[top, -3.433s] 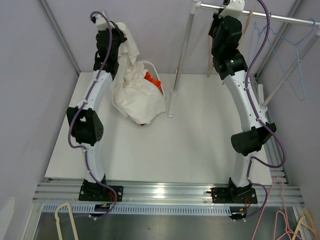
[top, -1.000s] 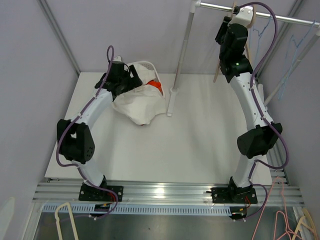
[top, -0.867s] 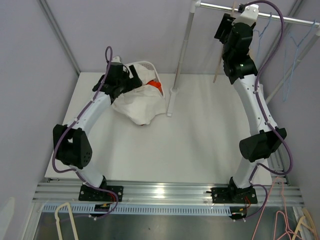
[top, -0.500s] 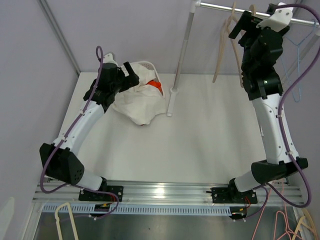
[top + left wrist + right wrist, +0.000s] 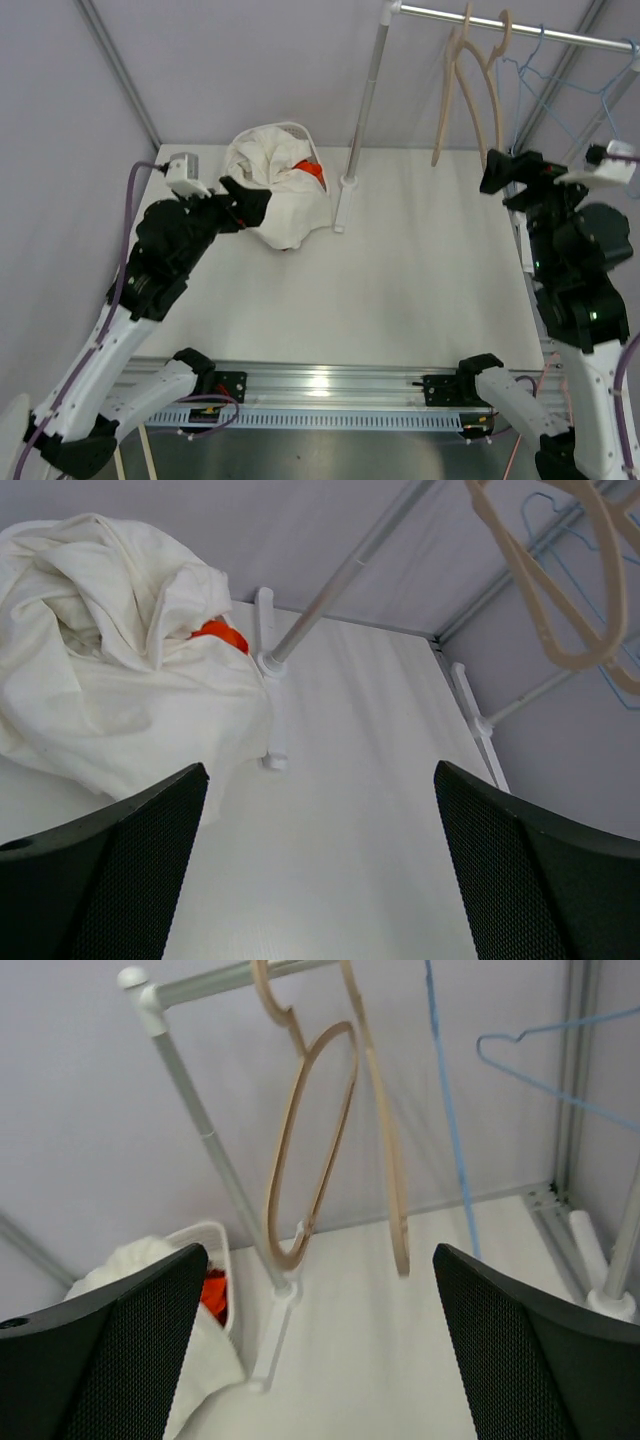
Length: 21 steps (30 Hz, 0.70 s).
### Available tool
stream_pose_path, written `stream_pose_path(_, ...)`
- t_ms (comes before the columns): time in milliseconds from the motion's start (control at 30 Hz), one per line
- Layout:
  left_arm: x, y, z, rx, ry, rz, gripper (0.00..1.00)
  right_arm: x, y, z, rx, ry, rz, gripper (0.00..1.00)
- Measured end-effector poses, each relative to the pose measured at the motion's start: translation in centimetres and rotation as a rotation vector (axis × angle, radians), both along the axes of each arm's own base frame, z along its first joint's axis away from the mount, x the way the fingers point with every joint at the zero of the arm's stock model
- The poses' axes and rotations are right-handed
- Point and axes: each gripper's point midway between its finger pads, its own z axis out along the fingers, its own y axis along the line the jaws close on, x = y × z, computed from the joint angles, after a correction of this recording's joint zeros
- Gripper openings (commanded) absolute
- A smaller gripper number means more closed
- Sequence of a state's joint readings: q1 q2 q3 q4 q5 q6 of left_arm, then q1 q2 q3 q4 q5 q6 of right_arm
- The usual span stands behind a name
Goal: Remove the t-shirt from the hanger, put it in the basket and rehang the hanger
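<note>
The left gripper [image 5: 245,200] hangs over the table's 9 o'clock side with its jaws spread wide and nothing between them. Just past it, toward 1 o'clock, lies the t-shirt [image 5: 272,200], a crumpled white heap slumped over a white basket [image 5: 296,128] at about 11 o'clock on the table [image 5: 400,290] (something orange [image 5: 311,171] peeps out of the folds). The right gripper [image 5: 507,172] is just as wide and empty, raised at the 3 o'clock side. Up from it, toward 11 o'clock, the wooden hanger [image 5: 575,660] hooks bare on the rail [image 5: 560,34], with thin blue wire hangers [image 5: 450,1120] beside it. Shirt and hanger are well apart, and the stand's upright pole [image 5: 362,110] is between them. To my eye the removal itself is done, with only the tidy ending left. The next move calls for little: both arms settling low and near, and the right one keeping clear of the rail and its hooks.
</note>
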<state>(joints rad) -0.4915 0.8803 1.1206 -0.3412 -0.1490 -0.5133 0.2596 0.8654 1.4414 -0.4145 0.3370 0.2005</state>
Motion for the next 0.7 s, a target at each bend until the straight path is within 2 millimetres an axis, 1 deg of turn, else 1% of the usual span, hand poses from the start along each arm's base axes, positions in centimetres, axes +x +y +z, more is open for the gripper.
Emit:
stream_pose_path(100,-3.6,0.2,-0.3,-0.02,-0.031,-0.059,0.99,-3.7,0.9,-2.1,0.025,0.0,0.102,0.99)
stream_pose_path(167,-5.8,0.4,-0.7,-0.033,-0.05,-0.096,0.99,-5.4,1.5,-4.0,0.035,0.017,0.16,0.99)
stream_pose_path(233,-7.4,0.7,-1.5,-0.038,-0.056,-0.119,1.0,-6.4,2.1,-6.2,0.035,0.061,0.204,0.99)
stream_pose_path(300,-8.5,1.2,-3.0,-0.033,-0.043,-0.129,0.99,-6.9,2.7,-8.7,0.025,0.122,0.239,0.99)
stream_pose_path(367,-9.2,1.7,-4.8,-0.017,-0.013,-0.129,0.99,-7.2,3.2,-11.1,0.015,0.193,0.269,1.0)
stream_pose_path(533,-10.4,2.6,-8.4,0.022,0.052,-0.12,0.99,-7.7,4.5,-15.5,0.003,0.315,0.348,0.99)
stream_pose_path(700,-10.6,2.9,-10.4,0.055,0.097,-0.116,1.0,-7.6,5.6,-20.4,0.0,0.438,0.402,0.99)
